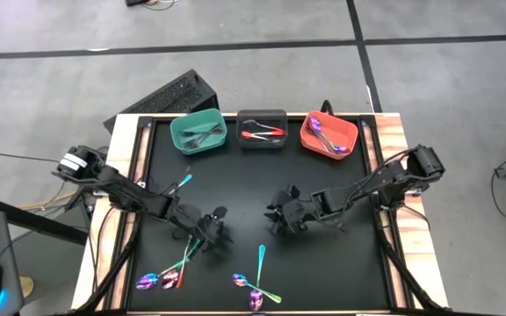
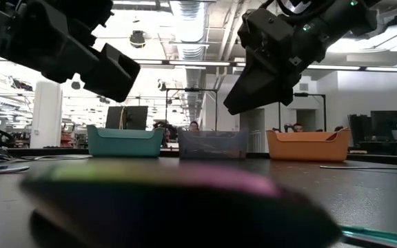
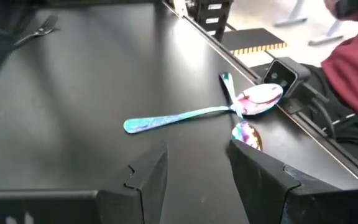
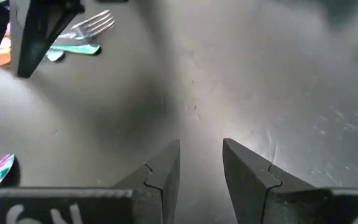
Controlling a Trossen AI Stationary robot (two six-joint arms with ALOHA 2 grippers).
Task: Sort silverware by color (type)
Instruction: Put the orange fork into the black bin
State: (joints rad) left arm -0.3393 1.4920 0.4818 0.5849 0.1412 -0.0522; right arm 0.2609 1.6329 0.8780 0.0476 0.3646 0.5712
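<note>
Iridescent purple-teal silverware lies flat on the black table. Two spoons are at the near left, their handles running up toward my left gripper. A crossed pair lies near the front middle, and a fork lies farther left. The crossed spoons lie ahead of my left gripper, which is open with nothing between its fingers. My right gripper hovers open at mid-table over bare surface. More silverware lies in the bins.
Three bins stand along the far edge: teal, dark grey and orange, each holding some silverware. The table's raised rim runs close in front of the crossed spoons. Bare black surface lies between the grippers and the bins.
</note>
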